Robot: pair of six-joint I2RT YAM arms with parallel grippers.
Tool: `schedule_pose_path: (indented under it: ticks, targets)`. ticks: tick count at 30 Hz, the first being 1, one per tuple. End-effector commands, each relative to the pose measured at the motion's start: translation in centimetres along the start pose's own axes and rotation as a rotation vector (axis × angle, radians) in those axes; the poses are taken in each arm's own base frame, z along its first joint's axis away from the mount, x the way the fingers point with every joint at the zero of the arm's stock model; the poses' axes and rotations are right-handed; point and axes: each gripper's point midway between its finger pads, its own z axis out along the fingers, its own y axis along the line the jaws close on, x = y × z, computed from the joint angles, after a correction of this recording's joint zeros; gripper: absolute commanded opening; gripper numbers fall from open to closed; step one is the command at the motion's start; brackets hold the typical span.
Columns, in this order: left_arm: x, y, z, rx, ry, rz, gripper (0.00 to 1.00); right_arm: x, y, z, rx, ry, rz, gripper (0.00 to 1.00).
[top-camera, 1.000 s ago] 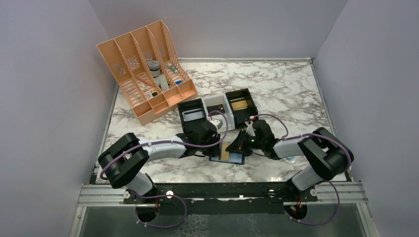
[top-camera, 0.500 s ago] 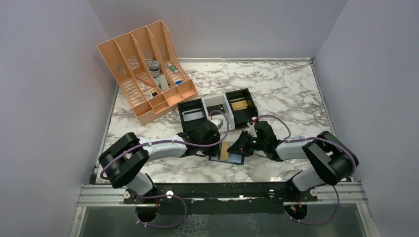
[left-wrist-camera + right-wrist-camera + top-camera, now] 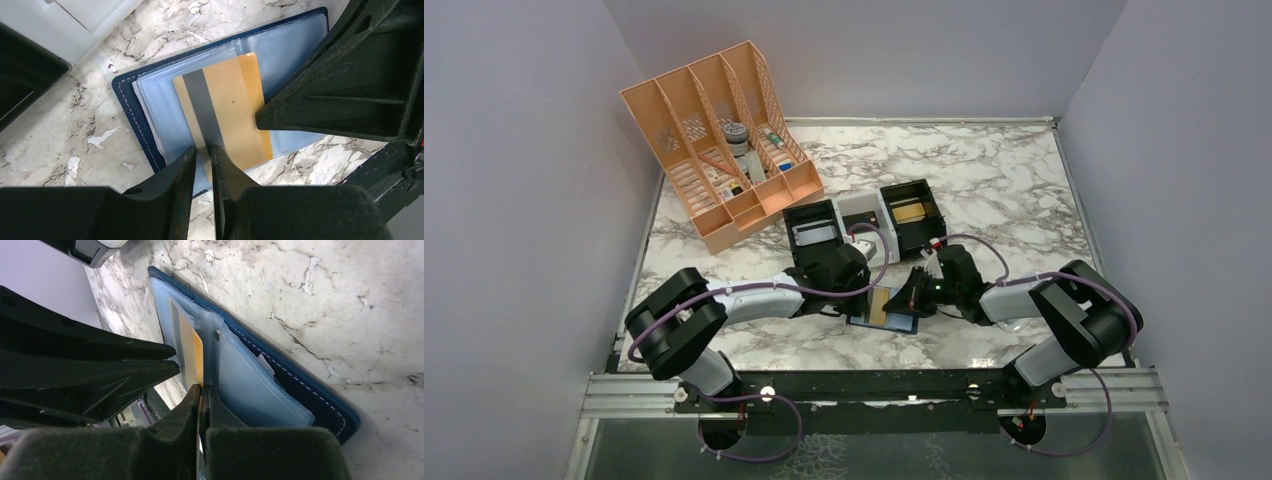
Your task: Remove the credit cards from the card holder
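Soft, even overhead light.
We find the worktop (image 3: 984, 170) sharp; the left claw (image 3: 203, 150) and right claw (image 3: 201, 390) blur near their lenses.

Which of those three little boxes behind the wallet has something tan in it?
The black box farthest right, beside the white box; the other black box holds something pale.

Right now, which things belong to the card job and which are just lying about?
Job:
- card, gold, part-way out
- holder, lying open
- right gripper, pinching the card's edge
- left gripper, fingers close together over the card's other edge

Lying about:
- orange rack and the small items in it
- trays, black and white
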Motion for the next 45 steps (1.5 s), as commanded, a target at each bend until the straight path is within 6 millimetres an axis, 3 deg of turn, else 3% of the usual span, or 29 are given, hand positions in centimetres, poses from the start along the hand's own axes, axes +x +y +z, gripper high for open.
schedule_pose_path:
  ticks: [1, 6, 12, 20, 23, 26, 30, 39, 45]
  targets:
    - [0.7, 1.9, 0.0, -0.090, 0.022, 0.023, 0.22, -0.5, -0.4, -0.8, 0.003, 0.004, -0.046, 0.01]
    - [0.5, 1.9, 0.0, -0.096, 0.017, 0.031, 0.22, -0.6, -1.4, -2.5, -0.032, 0.052, -0.063, 0.01]
    - [-0.3, 1.3, -0.1, -0.079, -0.001, 0.030, 0.22, -0.4, -1.3, -2.4, -0.047, 0.098, -0.062, 0.01]
    - [-4.7, -1.2, -2.1, -0.011, -0.154, 0.015, 0.39, -1.0, -1.5, -2.0, -0.040, 0.057, -0.046, 0.01]
    - [-5.5, -3.0, -2.2, 0.078, -0.178, 0.032, 0.40, -0.8, -2.0, -2.0, -0.025, 0.055, -0.036, 0.01]
    - [-4.7, -4.3, -1.5, 0.151, -0.135, 0.040, 0.38, -0.9, -2.2, -2.1, -0.013, 0.036, -0.028, 0.01]
    - [-3.0, -4.3, -0.3, 0.157, -0.074, 0.028, 0.29, -1.1, -2.5, -2.0, 0.008, 0.026, -0.013, 0.01]
    - [0.8, -1.6, 1.4, 0.034, 0.045, 0.010, 0.17, -1.0, -1.7, -2.2, -0.030, 0.029, -0.016, 0.05]
    - [1.3, -0.3, 1.5, -0.054, 0.063, 0.051, 0.14, -1.1, -0.9, -2.2, -0.070, 0.025, -0.037, 0.12]
